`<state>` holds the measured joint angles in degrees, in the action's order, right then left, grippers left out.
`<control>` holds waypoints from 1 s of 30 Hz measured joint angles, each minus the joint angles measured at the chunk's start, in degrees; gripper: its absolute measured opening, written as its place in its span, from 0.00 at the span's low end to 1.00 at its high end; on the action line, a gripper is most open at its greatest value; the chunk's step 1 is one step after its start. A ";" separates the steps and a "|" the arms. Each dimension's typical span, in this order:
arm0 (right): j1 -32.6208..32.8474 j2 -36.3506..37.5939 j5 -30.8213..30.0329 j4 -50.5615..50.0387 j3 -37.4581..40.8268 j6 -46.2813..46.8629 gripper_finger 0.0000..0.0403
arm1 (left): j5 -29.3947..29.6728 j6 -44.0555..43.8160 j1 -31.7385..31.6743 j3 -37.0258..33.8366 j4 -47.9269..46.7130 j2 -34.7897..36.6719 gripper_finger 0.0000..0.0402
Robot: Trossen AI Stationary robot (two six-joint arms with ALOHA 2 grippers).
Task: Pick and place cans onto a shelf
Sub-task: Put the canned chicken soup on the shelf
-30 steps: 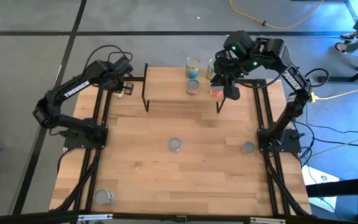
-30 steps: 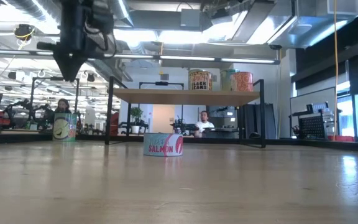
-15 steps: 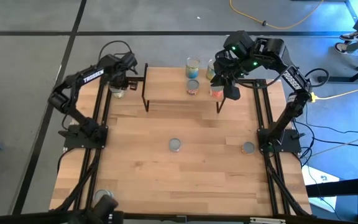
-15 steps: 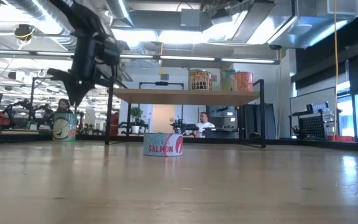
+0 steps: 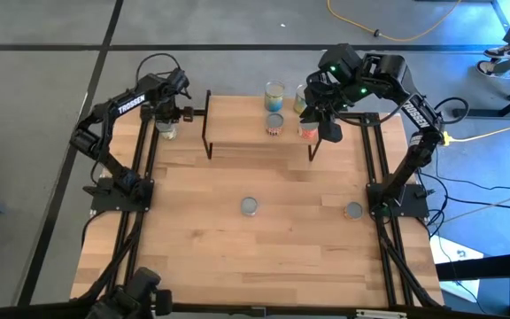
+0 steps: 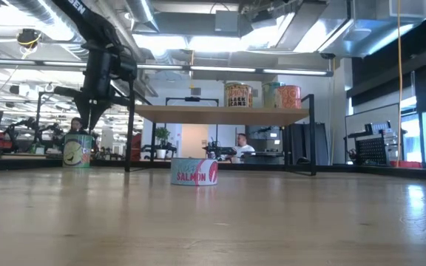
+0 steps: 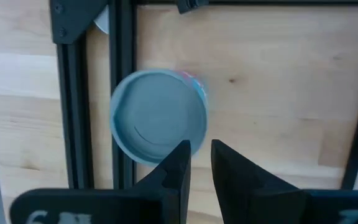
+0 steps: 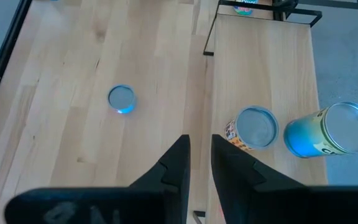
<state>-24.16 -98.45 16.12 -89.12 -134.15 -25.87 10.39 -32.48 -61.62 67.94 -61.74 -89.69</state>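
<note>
A can with a silvery top and a yellow-green label stands at the table's far left, partly over a black rail. My left gripper hangs slightly open just above it, pointing down, and does not touch it. My right gripper is slightly open and empty above the right end of the shelf. Several cans stand on the shelf's light-wood top. A flat salmon can and another flat can lie on the table.
Black rails run along both table sides. The shelf's thin black legs stand at the far middle. A dark object sits at the near left corner. Bare wood lies in the table's middle and near half. A person sits in the room behind.
My left gripper has come down toward the can at the far left and now hangs just above it; its arm has swung toward the far edge. A dark object has come into view at the near left corner, over the can there.
</note>
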 joint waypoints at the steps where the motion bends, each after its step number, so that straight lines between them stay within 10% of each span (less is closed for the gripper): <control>1: 0.00 0.00 0.00 0.00 0.00 -0.04 0.17 | 0.52 0.03 -0.03 0.00 0.16 0.00 0.14; 30: 0.00 0.00 -0.04 -0.02 0.00 -0.13 0.17 | 0.38 -0.05 0.21 -2.82 1.95 0.00 0.14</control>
<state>-24.16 -98.45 16.08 -89.14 -134.15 -26.00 10.77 -32.52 -61.41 65.12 -59.79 -89.69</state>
